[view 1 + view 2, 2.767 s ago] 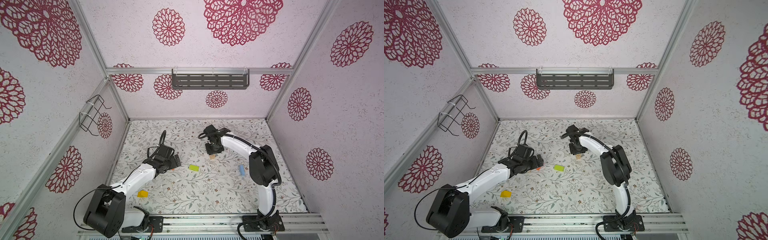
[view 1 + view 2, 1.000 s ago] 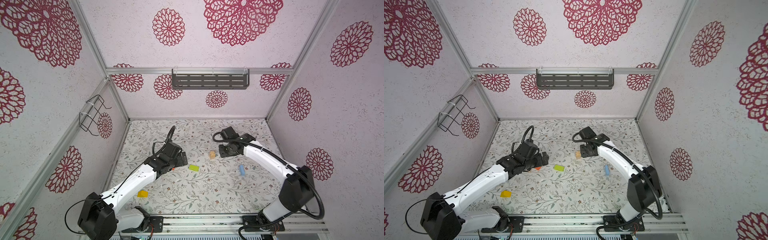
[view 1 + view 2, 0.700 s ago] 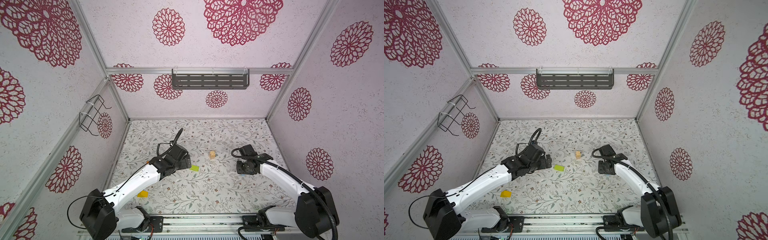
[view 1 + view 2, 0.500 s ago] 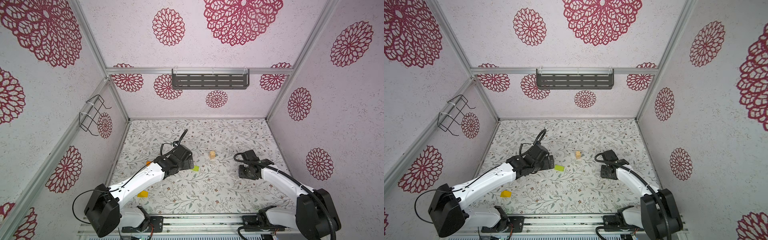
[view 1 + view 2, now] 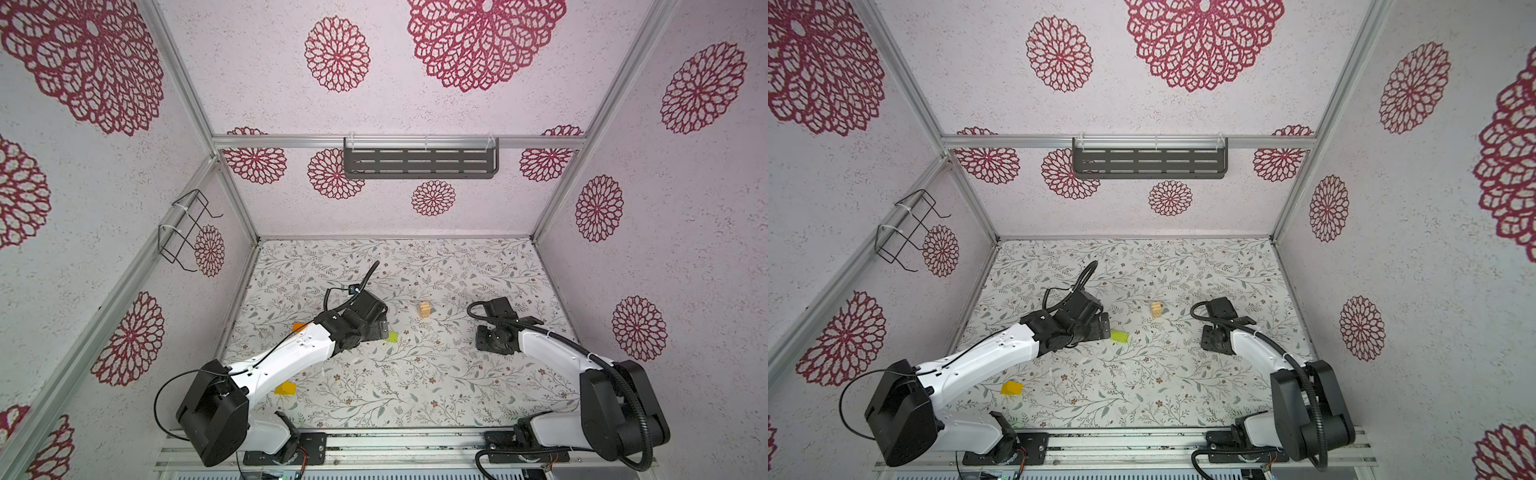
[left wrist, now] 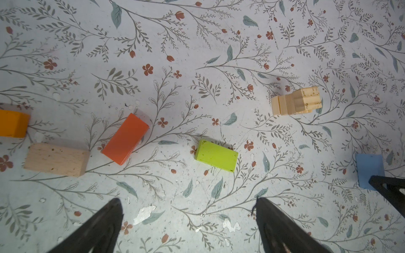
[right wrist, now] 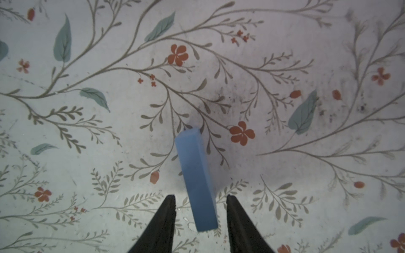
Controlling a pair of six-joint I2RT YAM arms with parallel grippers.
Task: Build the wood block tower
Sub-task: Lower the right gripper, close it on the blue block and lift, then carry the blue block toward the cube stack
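Jaws of left gripper (image 6: 188, 199) stand wide, empty, near the lime green block (image 6: 216, 156); well apart from it, right gripper (image 7: 199, 196) straddles the light blue block (image 7: 196, 170), not gripping.

Bare mat (image 6: 197, 54) rings the lime green block (image 6: 215, 158) — red-orange block (image 6: 125, 139) nearest (apart).

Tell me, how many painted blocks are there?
5: orange, red-orange and green by the left tool; blue between the jaws of the right tool; yellow alone, far from both. More may be hidden.
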